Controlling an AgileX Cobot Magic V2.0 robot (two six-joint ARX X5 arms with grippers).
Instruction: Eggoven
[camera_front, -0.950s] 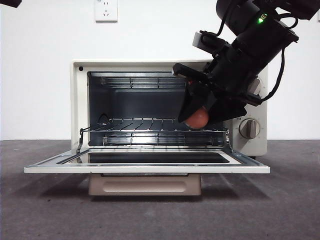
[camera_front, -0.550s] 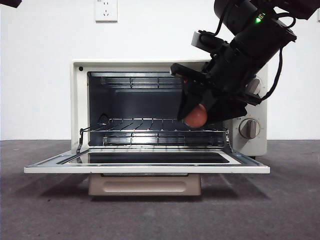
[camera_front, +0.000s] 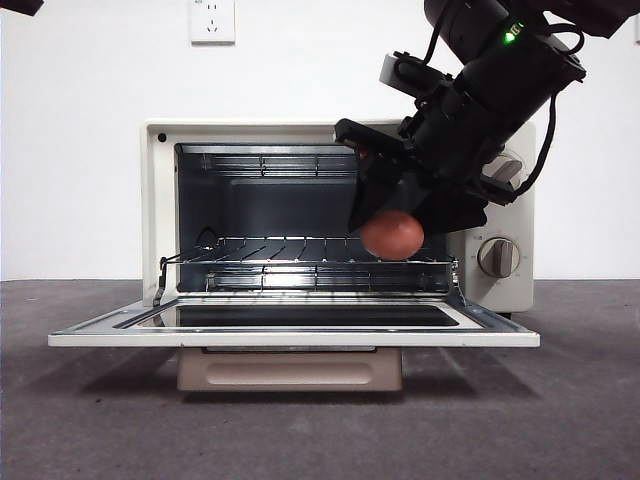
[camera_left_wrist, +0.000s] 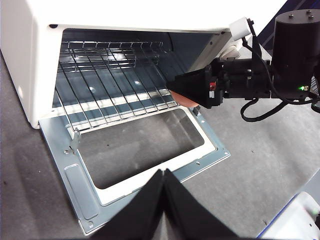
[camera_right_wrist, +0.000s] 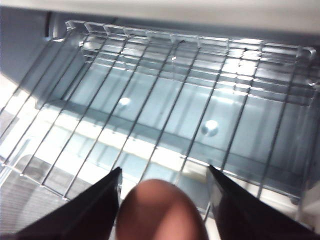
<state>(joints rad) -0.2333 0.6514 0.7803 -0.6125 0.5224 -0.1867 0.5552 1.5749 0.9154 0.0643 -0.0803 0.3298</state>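
The cream toaster oven (camera_front: 158, 200) stands with its door (camera_front: 290, 338) folded down flat and its wire rack (camera_front: 300, 262) showing. My right gripper (camera_front: 392, 222) is part open around the orange-brown egg (camera_front: 392, 235) at the right side of the oven mouth, just above the rack's front edge. In the right wrist view the egg (camera_right_wrist: 160, 210) sits between the jaws of that gripper (camera_right_wrist: 164, 175), over the rack (camera_right_wrist: 165, 115). The left wrist view shows the right gripper (camera_left_wrist: 192, 90) and a sliver of egg (camera_left_wrist: 181, 99). My left gripper (camera_left_wrist: 163, 172) is shut and empty, back from the door.
The oven's lower knob (camera_front: 498, 257) shows right of the arm. The beige handle (camera_front: 290, 370) hangs under the open door. A wall socket (camera_front: 212, 20) is behind the oven. The waiting arm shows as a black tip (camera_front: 20, 5) at the top left.
My right gripper has moved a little to the left with the egg, further across the oven mouth. The egg shows more fully below the jaws.
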